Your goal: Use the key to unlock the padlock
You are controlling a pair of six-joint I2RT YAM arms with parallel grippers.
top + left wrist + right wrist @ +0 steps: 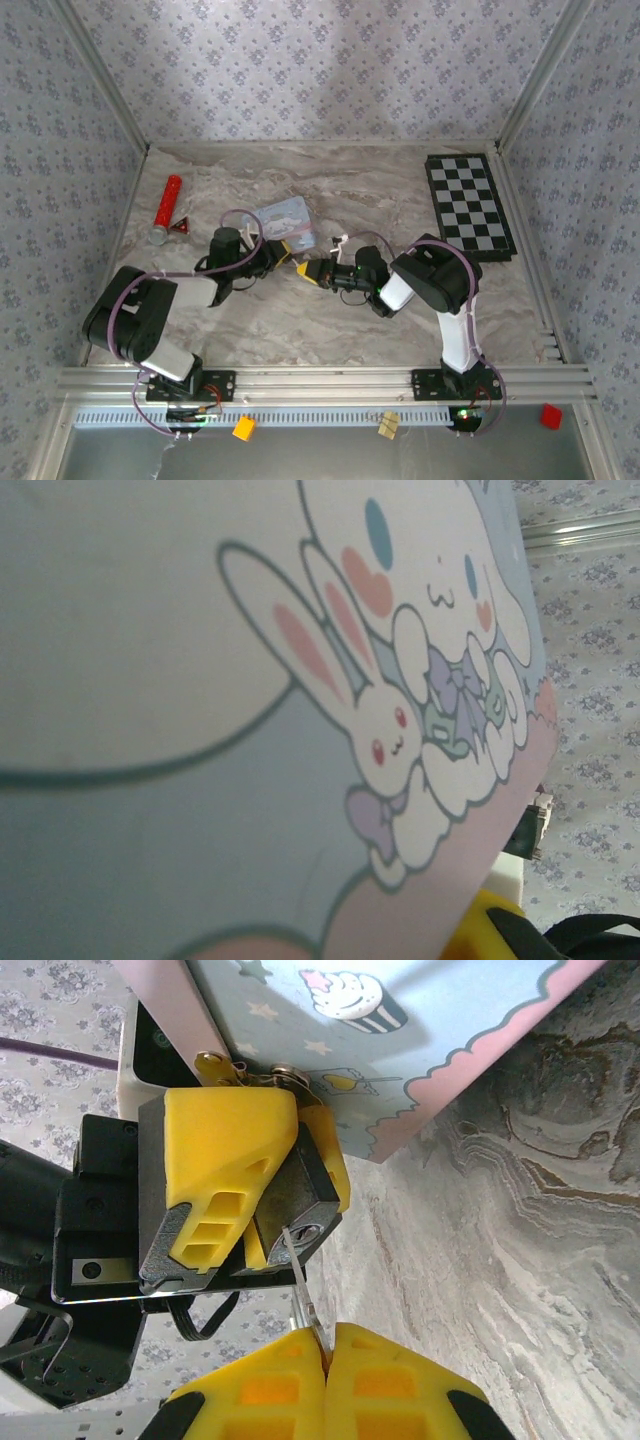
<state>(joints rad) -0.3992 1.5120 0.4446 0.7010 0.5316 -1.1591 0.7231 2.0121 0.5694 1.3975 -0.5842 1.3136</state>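
Marble-veined tabletop (400,330), flowered wallpaper on every side, and both arms are leaning into the middle of the top view. Left arm (150,310) comes in from the lower left, right arm (440,290) from the lower right, and they nearly meet nose to nose at centre.

Upper right, a black-and-white checkerboard (470,205) lies flat, well apart from the action. Just above centre sits the pale blue tin (287,222), right behind the two tools. From the left wrist its cartoon-bunny lid looms very close. Over at the left, a red cylinder (167,208) with a silver end.

Now the tools. Left gripper (283,256) is clamped on the padlock (292,1210). In the right wrist view, at centre left, its yellow fingers (220,1150) squeeze the dark block from both sides, with the shackle up against the tin's corner. Right gripper (313,272) has its pads (400,1385) pressed together at the bottom of that view, pinching the key. A small red triangular piece (182,227) lies just beside the cylinder.

And the key (303,1285): a thin sliver rising from those pads, its tip at the padlock's keyhole face. Whether it is actually inside, I cannot tell.
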